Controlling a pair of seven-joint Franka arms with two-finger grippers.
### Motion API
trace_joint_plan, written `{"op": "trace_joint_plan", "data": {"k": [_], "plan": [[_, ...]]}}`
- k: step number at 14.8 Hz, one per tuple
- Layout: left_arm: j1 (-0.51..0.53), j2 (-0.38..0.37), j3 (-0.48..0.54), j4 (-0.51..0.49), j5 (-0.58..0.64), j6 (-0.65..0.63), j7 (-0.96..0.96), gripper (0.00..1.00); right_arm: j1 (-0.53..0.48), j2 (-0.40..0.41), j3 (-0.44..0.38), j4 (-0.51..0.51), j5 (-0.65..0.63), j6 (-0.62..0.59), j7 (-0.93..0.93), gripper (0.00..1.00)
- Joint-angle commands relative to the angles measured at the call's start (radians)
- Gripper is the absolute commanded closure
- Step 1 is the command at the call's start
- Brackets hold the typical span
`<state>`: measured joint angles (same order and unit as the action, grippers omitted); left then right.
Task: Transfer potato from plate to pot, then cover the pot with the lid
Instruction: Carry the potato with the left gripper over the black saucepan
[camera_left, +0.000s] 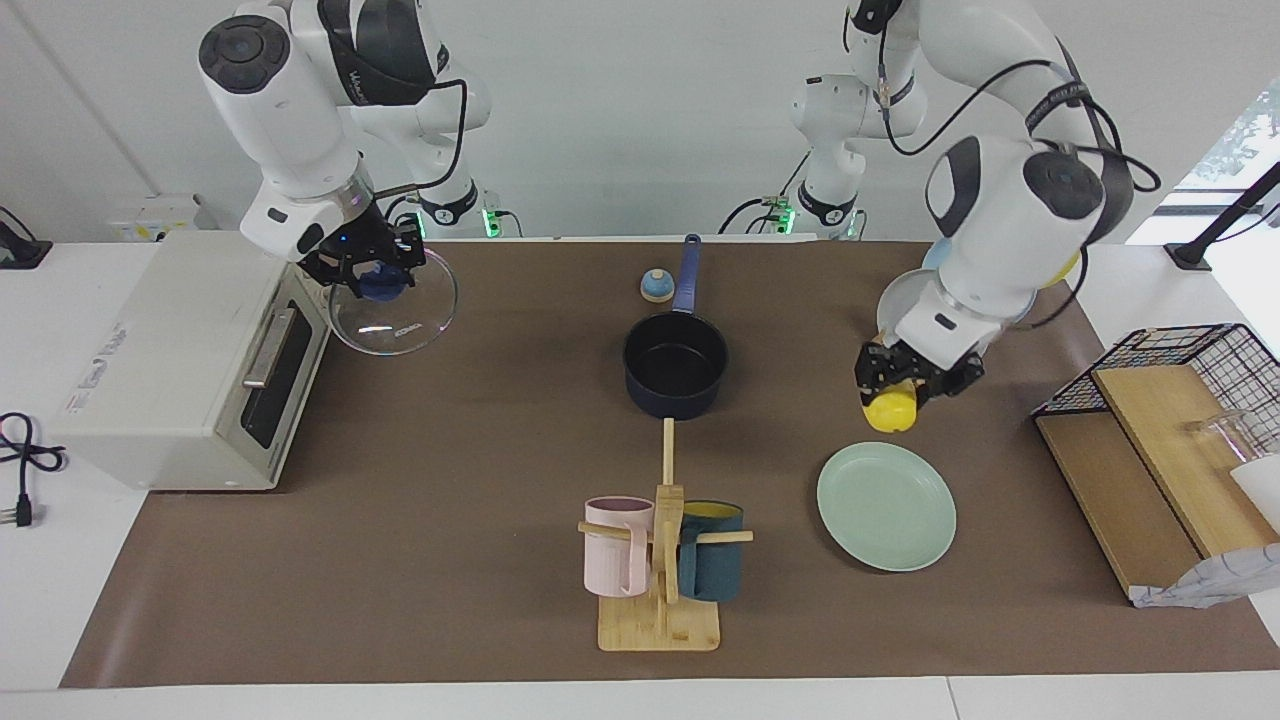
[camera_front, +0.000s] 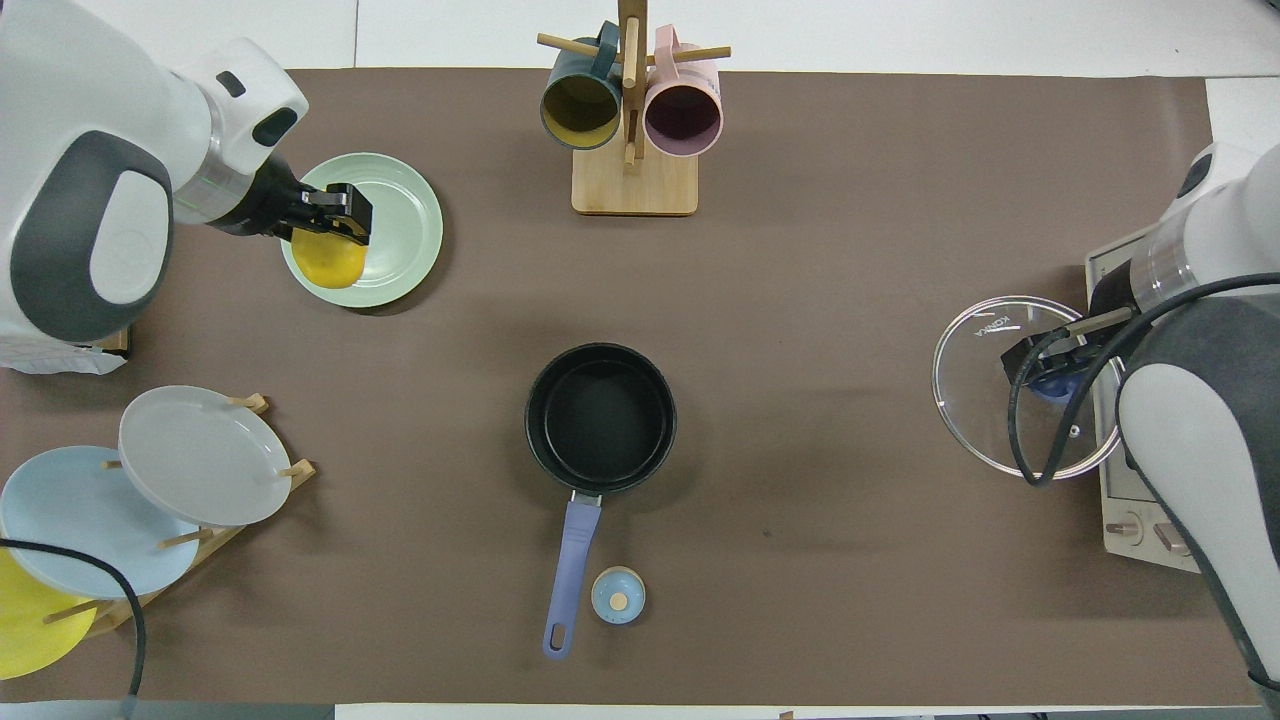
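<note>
The yellow potato (camera_left: 890, 409) (camera_front: 327, 259) hangs in the air, with my left gripper (camera_left: 897, 390) (camera_front: 334, 226) shut on it. It is above the pale green plate (camera_left: 886, 520) (camera_front: 402, 212), which lies bare toward the left arm's end. The dark navy pot (camera_left: 676, 365) (camera_front: 601, 417) sits mid-table with nothing in it, its blue handle pointing toward the robots. My right gripper (camera_left: 366, 272) (camera_front: 1048, 366) is shut on the blue knob of the glass lid (camera_left: 398, 310) (camera_front: 990, 400). It holds the lid tilted in the air by the toaster oven's door.
A white toaster oven (camera_left: 170, 340) stands at the right arm's end. A wooden mug stand (camera_left: 660, 560) with two mugs is at the table edge farthest from the robots. A small blue bell (camera_left: 656, 287) lies beside the pot handle. A plate rack (camera_front: 150, 480) and a wire basket (camera_left: 1180, 370) occupy the left arm's end.
</note>
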<state>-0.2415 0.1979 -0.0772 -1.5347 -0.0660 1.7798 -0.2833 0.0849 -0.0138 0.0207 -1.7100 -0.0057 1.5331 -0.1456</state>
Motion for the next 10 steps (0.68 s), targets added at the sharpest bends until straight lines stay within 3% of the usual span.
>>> {"op": "trace_joint_plan", "data": {"k": [1, 5, 10], "plan": [[-0.148, -0.113, 0.014, -0.177, -0.009, 0.026, -0.309, 1.0, -0.005, -0.014, 0.005, -0.01, -0.011, 0.005, 0.014, 1.0], [-0.303, -0.186, 0.013, -0.395, -0.011, 0.212, -0.551, 1.0, -0.005, -0.014, 0.005, -0.011, -0.005, 0.019, 0.02, 1.0], [-0.389, -0.112, 0.014, -0.534, -0.011, 0.49, -0.548, 1.0, -0.005, -0.014, 0.007, -0.013, -0.004, 0.019, 0.029, 1.0]]}}
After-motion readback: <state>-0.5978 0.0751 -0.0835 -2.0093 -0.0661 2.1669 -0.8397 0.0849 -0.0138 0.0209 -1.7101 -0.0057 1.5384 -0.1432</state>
